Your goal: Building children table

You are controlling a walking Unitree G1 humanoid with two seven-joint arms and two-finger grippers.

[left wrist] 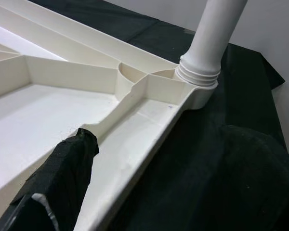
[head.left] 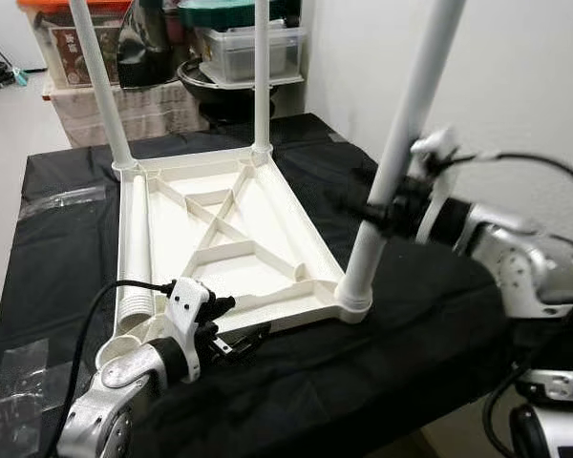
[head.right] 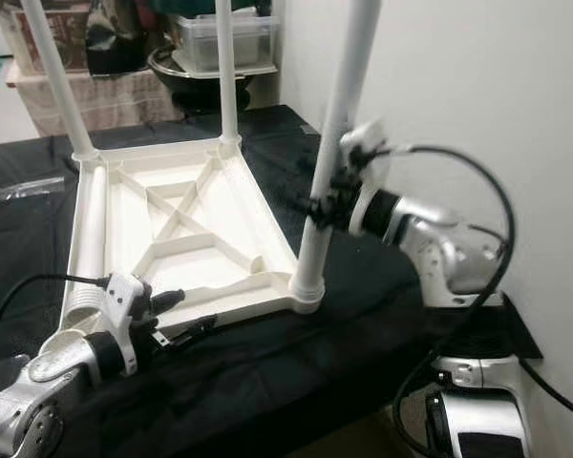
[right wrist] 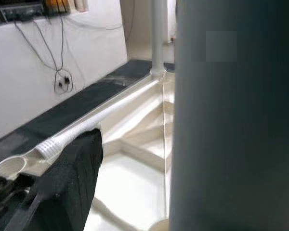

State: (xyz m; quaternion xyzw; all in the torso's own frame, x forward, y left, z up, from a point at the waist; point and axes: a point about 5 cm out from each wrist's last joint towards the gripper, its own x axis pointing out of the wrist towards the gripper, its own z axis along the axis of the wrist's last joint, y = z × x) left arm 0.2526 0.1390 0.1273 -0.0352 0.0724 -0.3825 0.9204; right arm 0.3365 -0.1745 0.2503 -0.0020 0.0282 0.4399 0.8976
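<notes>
Lowest in the frame, the left gripper (head.left: pixel 231 342) hovers unclenched at the near rim of the upturned tabletop (head.left: pixel 220 243), holding nothing. That tabletop lies mid-frame on the black-draped desk (head.left: pixel 363 372). Three legs stand in corner sockets; the right gripper (head.right: pixel 323 202) is open at the near-right leg (head.left: pixel 401 153). A fourth leg (head.left: pixel 134 248) lies loose along the left rim, its socket unfilled.

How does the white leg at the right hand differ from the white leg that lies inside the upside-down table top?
The leg at the right hand stands upright, its lower end seated in the near right corner socket of the table top; the loose leg lies flat along the left edge, in no socket. The right hand is open at the upright leg's mid height; the left hand is at the table top's near edge, beside the loose leg's threaded end. Both are white plastic tubes.
</notes>
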